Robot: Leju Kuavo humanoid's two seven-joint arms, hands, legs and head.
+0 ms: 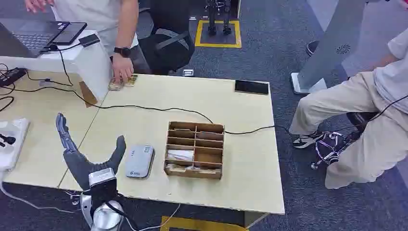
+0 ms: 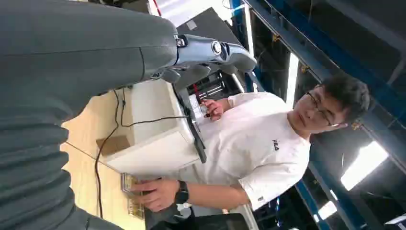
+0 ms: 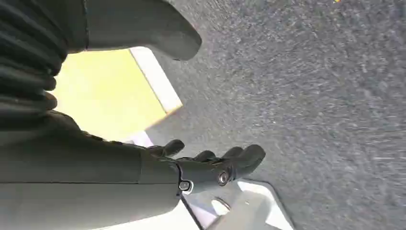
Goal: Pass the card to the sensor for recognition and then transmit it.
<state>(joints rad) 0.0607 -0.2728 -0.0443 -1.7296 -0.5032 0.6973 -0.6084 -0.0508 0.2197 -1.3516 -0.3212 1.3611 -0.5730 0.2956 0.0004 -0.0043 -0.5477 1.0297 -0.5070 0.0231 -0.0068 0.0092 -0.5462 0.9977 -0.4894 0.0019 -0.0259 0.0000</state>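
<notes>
Left hand: I saw my left hand (image 1: 79,156) raised over the near left part of the table (image 1: 240,173), fingers spread apart and holding nothing, thumb (image 1: 118,149) up beside the sensor.
Right hand: from the right wrist camera my right hand (image 3: 210,165) hung over grey carpet (image 3: 311,96), fingers loosely extended with nothing in them.
Sensor: the grey card reader (image 1: 139,161) lay flat on the table, just left of the wooden box.
Cards: a small stack of cards (image 1: 122,82) sat at the far edge of the table under a person's hand (image 1: 122,70); the left wrist camera showed that hand (image 2: 155,194) resting on them (image 2: 129,184).
Wooden box: the divided organiser (image 1: 195,149) stood mid-table, with pale cards or papers in its near-left compartments; I could not tell which.
Cable: a black cable (image 1: 144,108) ran across the table behind the box.
Phone: a dark phone (image 1: 251,87) lay at the far right edge.
Seated person: a second person (image 1: 365,115) sat to the right of the table.
</notes>
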